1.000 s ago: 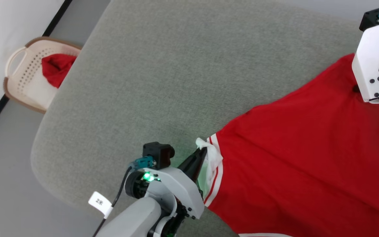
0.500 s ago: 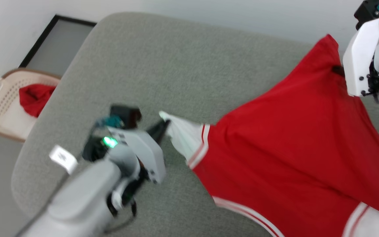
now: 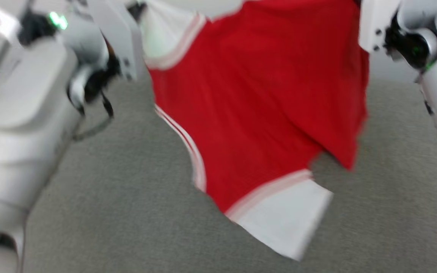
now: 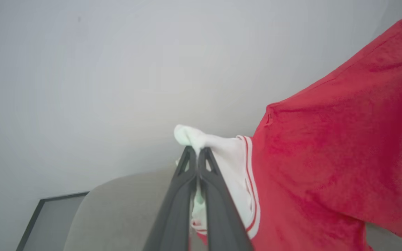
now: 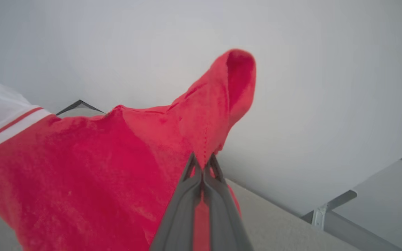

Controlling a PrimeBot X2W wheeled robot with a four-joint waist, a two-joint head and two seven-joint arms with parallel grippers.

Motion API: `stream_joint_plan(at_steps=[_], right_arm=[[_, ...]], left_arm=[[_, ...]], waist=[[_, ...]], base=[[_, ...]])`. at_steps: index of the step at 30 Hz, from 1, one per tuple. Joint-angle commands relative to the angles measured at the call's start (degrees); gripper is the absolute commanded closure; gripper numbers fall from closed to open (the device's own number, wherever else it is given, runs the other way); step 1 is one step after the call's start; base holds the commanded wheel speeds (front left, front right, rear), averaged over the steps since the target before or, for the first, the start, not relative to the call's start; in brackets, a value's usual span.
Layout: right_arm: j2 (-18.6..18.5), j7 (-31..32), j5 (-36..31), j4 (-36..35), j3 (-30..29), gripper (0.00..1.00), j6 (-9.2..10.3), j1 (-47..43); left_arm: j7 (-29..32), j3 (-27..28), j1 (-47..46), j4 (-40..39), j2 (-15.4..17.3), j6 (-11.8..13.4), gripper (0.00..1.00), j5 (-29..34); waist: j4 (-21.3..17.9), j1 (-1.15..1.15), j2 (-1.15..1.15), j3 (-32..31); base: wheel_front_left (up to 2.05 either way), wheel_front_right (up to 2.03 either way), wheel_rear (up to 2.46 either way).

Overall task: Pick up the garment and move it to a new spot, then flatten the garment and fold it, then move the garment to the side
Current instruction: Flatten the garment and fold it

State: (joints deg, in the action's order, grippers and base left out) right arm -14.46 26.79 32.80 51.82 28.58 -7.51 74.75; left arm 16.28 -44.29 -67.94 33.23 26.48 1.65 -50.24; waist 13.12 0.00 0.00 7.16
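While strung up between both arms, hangs as one limp sheet: the garment [image 3: 256, 98], lifted off the grey cushion [image 3: 89, 204], in the air before a pale wall [image 4: 82, 69]. Droops in soft folds from two held points, lowest at a white panel [image 3: 286, 223] with striped trim; cannot tell through the blur whether touching the cushion there. Looks light, thin and floppy, with no stiffness to carry a shape, so likely to swing and to bunch when set down. Probably not slippery, though liable to creep out of a small pinch under a tug.

Clamped at a white corner by the left gripper [image 4: 196, 155], jaws pressed together on the cloth, with a nub poking past the tips. Clamped at a red corner by the right gripper [image 5: 203, 162], jaws likewise closed on fabric, with a red flap standing above. Seem good holds for spreading: two far-apart corners. For flattening, better to hold tension between them and lower the free hem first.
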Motion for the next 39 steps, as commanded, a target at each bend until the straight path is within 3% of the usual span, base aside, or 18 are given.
stream_joint_plan(at_steps=[1, 9, 19, 30, 39], right_arm=[[1.32, -2.06, -1.34, 1.3, -0.39, 1.0, 0.04, 1.77], [6.75, -12.51, -6.56, 6.61, -1.61, 1.0, 0.04, 9.26], [7.61, -20.15, -8.06, 11.74, -2.69, 1.0, 0.04, 15.67], [7.56, -30.13, -10.58, 15.95, -4.7, 1.0, 0.04, 21.54], [7.07, -40.11, -14.13, 19.56, -8.87, 1.0, 0.04, 26.82]], left_arm=[[-0.12, 0.15, -3.48, 2.45, -0.42, -0.84, 1.0, 0.97], [-4.24, 0.2, -19.21, 15.91, -1.48, -2.86, 1.0, 5.74], [-11.65, 0.56, -31.97, 28.01, -2.06, -5.23, 1.0, 8.28], [-21.14, 1.52, -41.7, 34.94, -0.8, -6.72, 1.0, 9.16], [-29.22, 2.05, -51.43, 35.94, -1.54, -5.46, 1.0, 10.42]], waist=[[-3.65, 0.0, 0.0, -0.92], [-9.13, 0.0, 0.0, 0.99], [-13.02, 0.0, 0.0, 6.24], [-16.48, 0.0, 0.0, 17.07], [-16.47, 0.0, 0.0, 25.38]], base=[[0.0, 0.0, 0.0], [0.0, 0.0, 0.0], [0.0, 0.0, 0.0], [0.0, 0.0, 0.0], [0.0, 0.0, 0.0]])
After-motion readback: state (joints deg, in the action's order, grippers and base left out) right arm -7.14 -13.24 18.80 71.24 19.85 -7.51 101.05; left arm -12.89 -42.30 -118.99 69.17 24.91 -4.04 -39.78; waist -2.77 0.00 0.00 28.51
